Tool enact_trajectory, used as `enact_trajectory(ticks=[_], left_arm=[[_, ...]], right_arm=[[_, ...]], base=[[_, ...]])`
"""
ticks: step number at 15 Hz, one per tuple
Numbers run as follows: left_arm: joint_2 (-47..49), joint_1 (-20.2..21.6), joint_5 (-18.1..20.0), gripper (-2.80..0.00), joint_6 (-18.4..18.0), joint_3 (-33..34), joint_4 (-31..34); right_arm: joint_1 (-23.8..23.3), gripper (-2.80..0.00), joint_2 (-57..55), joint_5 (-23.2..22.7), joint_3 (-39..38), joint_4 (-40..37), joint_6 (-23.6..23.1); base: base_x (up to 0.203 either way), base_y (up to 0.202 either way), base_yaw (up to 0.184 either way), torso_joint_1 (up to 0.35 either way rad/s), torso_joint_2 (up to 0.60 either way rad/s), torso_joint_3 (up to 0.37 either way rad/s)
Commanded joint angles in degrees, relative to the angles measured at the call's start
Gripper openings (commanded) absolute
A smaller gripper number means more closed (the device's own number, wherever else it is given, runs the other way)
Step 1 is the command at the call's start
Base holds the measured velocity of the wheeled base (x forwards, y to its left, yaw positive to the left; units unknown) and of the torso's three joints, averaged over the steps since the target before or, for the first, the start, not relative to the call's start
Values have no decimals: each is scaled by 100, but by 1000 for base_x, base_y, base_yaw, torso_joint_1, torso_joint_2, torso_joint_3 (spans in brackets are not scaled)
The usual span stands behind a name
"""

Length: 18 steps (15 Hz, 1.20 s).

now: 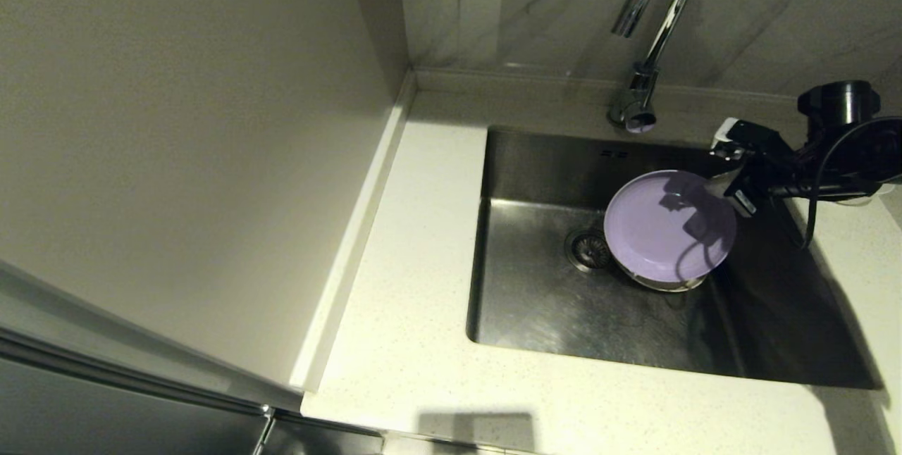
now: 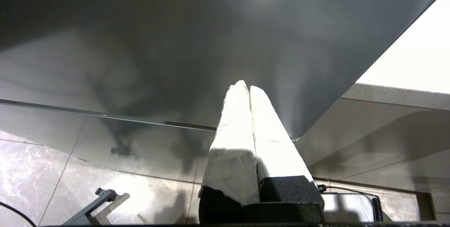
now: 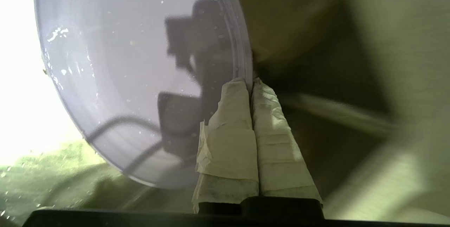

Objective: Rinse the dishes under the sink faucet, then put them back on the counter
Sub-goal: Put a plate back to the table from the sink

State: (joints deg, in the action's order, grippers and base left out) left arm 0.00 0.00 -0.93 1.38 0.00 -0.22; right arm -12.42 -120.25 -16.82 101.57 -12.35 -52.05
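A lavender plate (image 1: 666,226) hangs tilted over the steel sink (image 1: 535,314), just right of the drain strainer (image 1: 588,249). My right gripper (image 1: 726,191) reaches in from the right and is shut on the plate's right rim. In the right wrist view the taped fingers (image 3: 230,121) pinch that rim, and water drops dot the plate (image 3: 133,79). The chrome faucet (image 1: 652,25) curves up behind the sink. A pale rim shows under the plate's lower edge; what it belongs to I cannot tell. My left gripper (image 2: 245,87) is shut on nothing, parked low beside the cabinet.
Off-white speckled counter (image 1: 409,286) lies left of and in front of the sink, with a narrower strip at the right (image 1: 863,258). A tall panel (image 1: 176,124) walls off the left side. Grey marbled tiles (image 1: 535,11) rise behind the faucet.
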Motion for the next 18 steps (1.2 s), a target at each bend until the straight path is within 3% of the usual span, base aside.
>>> enact_trajectory(ticks=[1,8,14,18], left_arm=[[-9,0,-4,-280,3,0,-4],[-9,0,-4,-280,3,0,-4],[-9,0,-4,-280,3,0,-4],[-9,0,-4,-280,3,0,-4]], right_arm=[[-91,-280,286,-85,21,42,5],[-627,-280,477,-227,937,85,318],[-1038,-280,657,-352,1111,121,468],[-1229,-280,805,-357,1101,797,899]], base=[[0,0,0,0,0,0],[0,0,0,0,0,0],[0,0,0,0,0,0],[0,0,0,0,0,0]])
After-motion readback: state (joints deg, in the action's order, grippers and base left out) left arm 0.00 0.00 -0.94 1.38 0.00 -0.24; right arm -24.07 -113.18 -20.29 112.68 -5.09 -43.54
